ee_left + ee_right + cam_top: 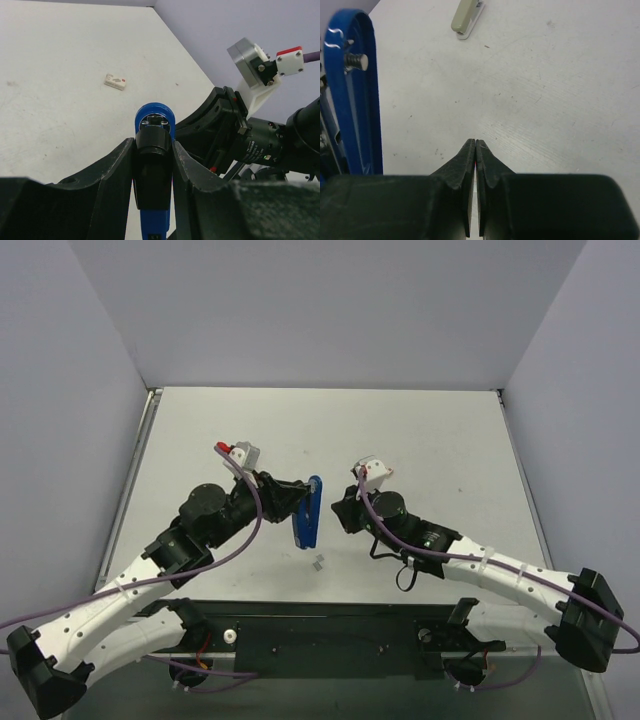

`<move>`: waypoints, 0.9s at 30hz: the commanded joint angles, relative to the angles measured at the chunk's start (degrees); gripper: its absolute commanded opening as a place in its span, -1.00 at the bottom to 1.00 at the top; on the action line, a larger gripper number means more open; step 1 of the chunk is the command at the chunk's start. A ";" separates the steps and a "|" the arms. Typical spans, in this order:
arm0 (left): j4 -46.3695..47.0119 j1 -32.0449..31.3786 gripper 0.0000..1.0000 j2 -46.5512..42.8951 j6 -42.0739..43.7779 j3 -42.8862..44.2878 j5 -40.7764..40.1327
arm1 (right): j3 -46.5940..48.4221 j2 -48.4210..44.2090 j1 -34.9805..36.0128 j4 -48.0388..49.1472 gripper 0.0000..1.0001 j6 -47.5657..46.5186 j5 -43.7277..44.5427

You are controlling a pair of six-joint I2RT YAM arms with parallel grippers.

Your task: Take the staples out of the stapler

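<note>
My left gripper (303, 504) is shut on the slim blue stapler (310, 512), which runs from far to near at the table's middle. In the left wrist view the stapler's dark end (152, 165) is clamped between both fingers of the left gripper (152, 146), and its rounded blue tip points away. My right gripper (341, 512) is just right of the stapler, shut on nothing. The right wrist view has the right gripper (476, 143) over bare table, with the blue stapler (355, 105) close on its left. No staples can be made out.
A pale grey-white short bar (468, 17) lies on the table (420, 440) ahead of the right gripper. A pale bar also shows in the left wrist view, and the top view has a small grey piece (319, 563) just near of the stapler. Grey walls enclose the table.
</note>
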 commanded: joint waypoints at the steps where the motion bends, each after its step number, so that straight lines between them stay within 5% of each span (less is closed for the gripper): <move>1: 6.40 0.03 -1.00 0.59 -1.64 1.23 5.31 | 3.15 -3.16 -0.21 -1.68 -1.00 -3.96 -0.39; 9: 8.60 -0.06 -1.00 2.87 1.08 1.84 14.52 | 8.87 -9.57 -3.46 -15.48 -1.00 -8.17 -7.15; 13: 10.79 0.03 -1.00 3.92 3.28 2.37 23.39 | 9.75 -11.77 -7.94 -21.00 -1.00 -8.71 -18.13; 27: 12.03 -0.06 -1.00 5.51 6.79 4.83 41.52 | 10.62 -13.10 -11.55 -23.05 -1.00 -6.77 -48.09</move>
